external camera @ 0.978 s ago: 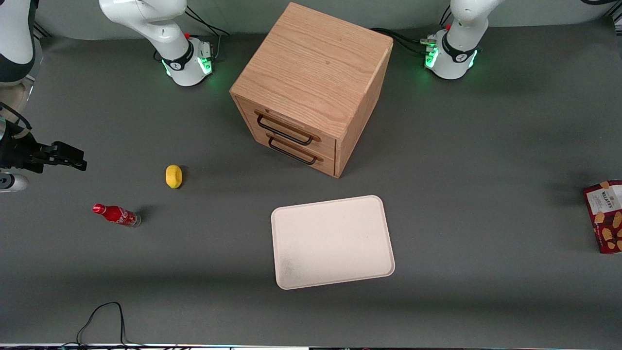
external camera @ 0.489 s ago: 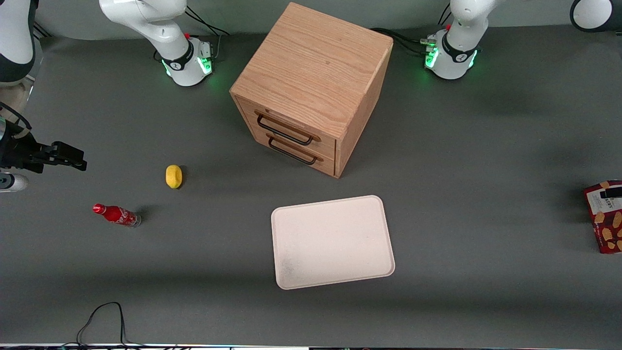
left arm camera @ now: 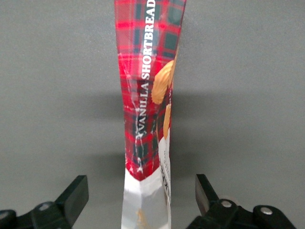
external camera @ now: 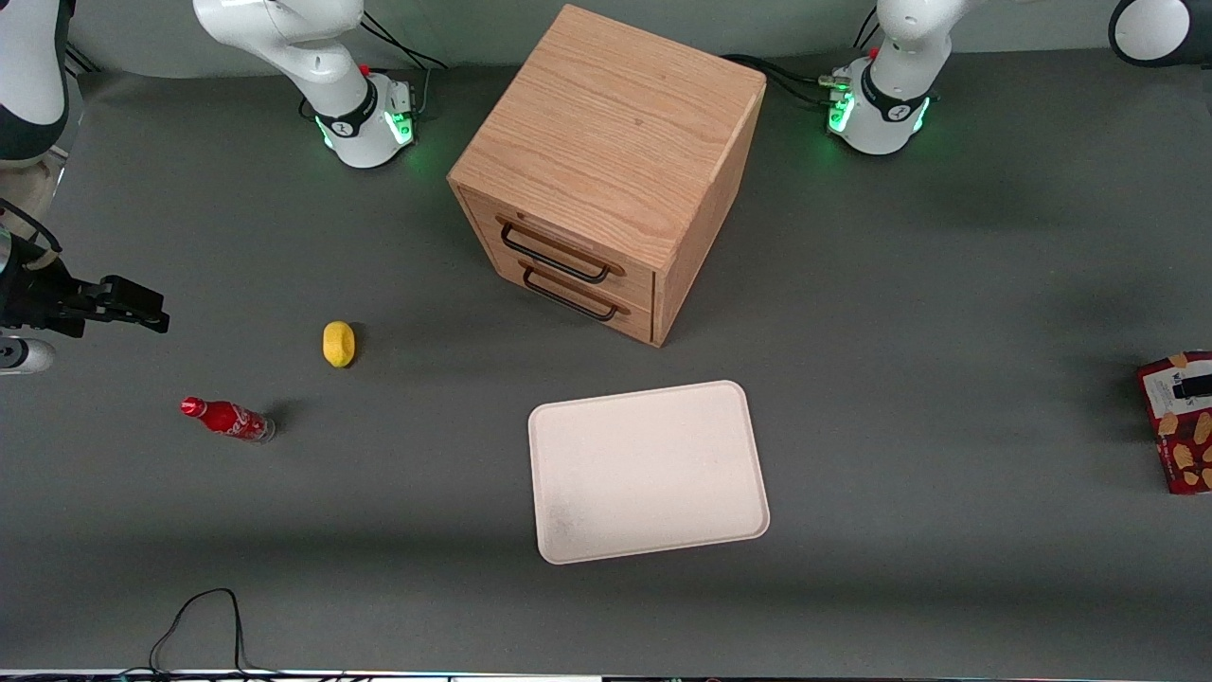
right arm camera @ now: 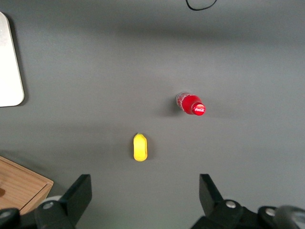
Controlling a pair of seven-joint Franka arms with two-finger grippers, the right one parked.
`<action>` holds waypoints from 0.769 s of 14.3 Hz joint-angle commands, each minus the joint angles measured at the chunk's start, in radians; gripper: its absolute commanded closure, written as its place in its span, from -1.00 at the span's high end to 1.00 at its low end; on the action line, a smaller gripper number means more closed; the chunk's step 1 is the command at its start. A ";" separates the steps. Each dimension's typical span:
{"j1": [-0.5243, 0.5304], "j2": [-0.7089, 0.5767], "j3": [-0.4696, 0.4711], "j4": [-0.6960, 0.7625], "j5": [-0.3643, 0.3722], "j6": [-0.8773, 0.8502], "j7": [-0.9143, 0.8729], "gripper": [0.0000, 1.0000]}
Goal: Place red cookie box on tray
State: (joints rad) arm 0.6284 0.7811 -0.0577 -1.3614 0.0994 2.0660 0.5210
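Red cookie box (external camera: 1179, 421), cut off at front view's edge, stands between the spread-open gripper (left arm camera: 141, 193) fingers (left arm camera: 76, 193) in wrist view.

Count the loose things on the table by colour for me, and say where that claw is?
Red: 2, the red cookie box and the soda bottle
Yellow: 1, the lemon
Cream-white: 1, the tray
Wood: 1, the cabinet
Total: 5
The gripper hangs open over the box, one finger each side.
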 commanded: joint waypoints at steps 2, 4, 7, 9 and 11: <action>-0.007 0.018 0.007 0.030 0.003 0.006 0.020 -0.98; -0.015 0.021 0.007 0.036 0.000 0.009 0.063 -1.00; -0.016 0.023 0.007 0.038 0.000 0.009 0.063 -1.00; -0.016 0.023 0.007 0.038 0.002 0.009 0.063 -1.00; -0.016 0.023 0.007 0.038 0.000 0.008 0.063 -1.00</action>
State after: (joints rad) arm 0.6201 0.7886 -0.0583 -1.3507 0.0999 2.0739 0.5685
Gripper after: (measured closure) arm 0.863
